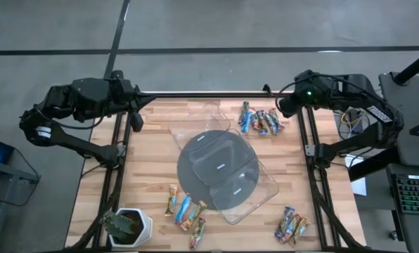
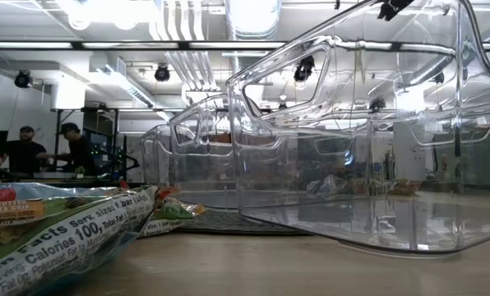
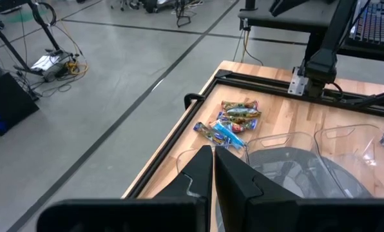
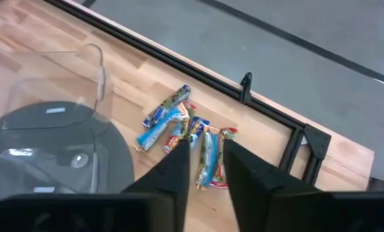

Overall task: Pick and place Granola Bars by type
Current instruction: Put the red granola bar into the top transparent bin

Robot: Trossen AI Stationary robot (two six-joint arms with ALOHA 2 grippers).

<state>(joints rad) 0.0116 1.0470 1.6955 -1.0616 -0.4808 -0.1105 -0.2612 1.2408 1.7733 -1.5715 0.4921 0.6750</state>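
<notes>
While both arms sit folded at the far corners of the wooden table (image 1: 153, 169), nothing is held and sorting has not visibly begun. Granola Bars lie in 3 loose heaps: 1 at the far right edge (image 1: 260, 121), 1 at the near middle (image 1: 185, 210), 1 at the near right corner (image 1: 292, 225). My guess is they are dumped mixed, blue beside orange-brown and green, so that each must be picked out by type.

3 clear trays (image 1: 255, 190) rest over a grey disc (image 1: 216, 167) at table centre, likely the bins for each type; all look empty from above. A potted plant (image 1: 127, 226) stands at the near left corner, apart from the work.

Right gripper (image 4: 203, 169) hangs above the far right heap, fingers (image 4: 176, 169) parted by a narrow gap, gripping nothing. That heap lies ahead of and below the tips, a blue bar (image 4: 209, 156) showing straight through the gap, not touched.

Left gripper (image 3: 213, 169) waits at the far left corner, fingers pressed together, empty. The same far heap (image 3: 234, 119) lies well beyond its tips, across the table.
</notes>
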